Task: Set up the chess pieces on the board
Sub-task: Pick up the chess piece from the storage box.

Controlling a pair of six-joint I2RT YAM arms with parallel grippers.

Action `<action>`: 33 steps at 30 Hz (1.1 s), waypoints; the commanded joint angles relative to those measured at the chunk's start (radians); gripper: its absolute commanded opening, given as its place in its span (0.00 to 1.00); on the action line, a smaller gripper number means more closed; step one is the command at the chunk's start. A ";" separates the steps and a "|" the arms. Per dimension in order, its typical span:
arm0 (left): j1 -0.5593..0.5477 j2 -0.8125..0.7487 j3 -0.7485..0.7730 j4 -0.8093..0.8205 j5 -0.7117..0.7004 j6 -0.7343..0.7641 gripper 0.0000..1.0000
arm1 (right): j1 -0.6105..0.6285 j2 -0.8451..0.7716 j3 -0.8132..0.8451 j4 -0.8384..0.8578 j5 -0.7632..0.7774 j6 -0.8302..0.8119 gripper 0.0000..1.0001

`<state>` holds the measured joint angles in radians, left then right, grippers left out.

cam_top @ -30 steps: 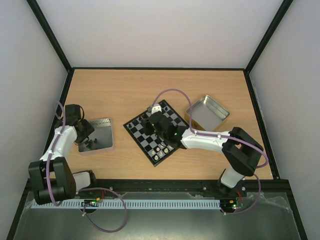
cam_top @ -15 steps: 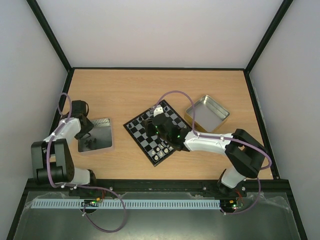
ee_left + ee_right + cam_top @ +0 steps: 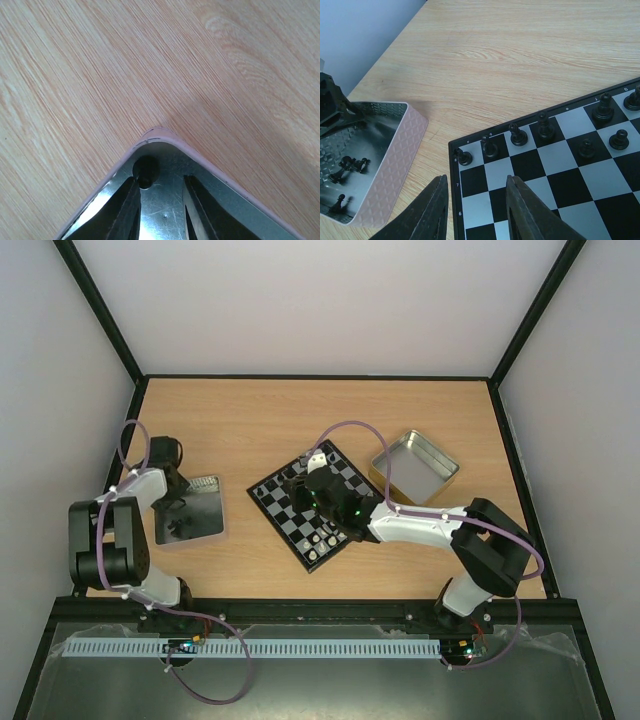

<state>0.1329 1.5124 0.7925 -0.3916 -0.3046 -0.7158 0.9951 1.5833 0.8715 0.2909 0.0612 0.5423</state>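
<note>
Pick-up check: 1 black chessman [image 3: 146, 172] in a corner of the tin [image 3: 395, 160]; board [image 3: 560, 155] judged part-set.
The left gripper [image 3: 161, 182] is down in that corner, jaws narrow but gapped with nothing clamped, and the chessman lies just off 1 fingertip against the wall. Judged tiny, light, rigid and smooth, so liable to tip or skid. Grip it centred, across the body. The right gripper [image 3: 477, 182] hovers at the board's edge, jaws moderately apart and empty. Other black pieces [image 3: 518, 135] stand on the board.

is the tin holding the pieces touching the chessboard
Apart. Right wrist view shows bare tabletop between the tin and the chessboard.
</note>
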 commanded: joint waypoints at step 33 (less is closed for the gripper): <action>-0.043 0.091 0.040 0.040 -0.137 -0.057 0.06 | 0.000 -0.032 -0.009 0.008 0.034 -0.007 0.31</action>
<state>0.0998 1.6028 0.8055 -0.3519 -0.4076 -0.7753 0.9951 1.5833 0.8715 0.2905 0.0631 0.5392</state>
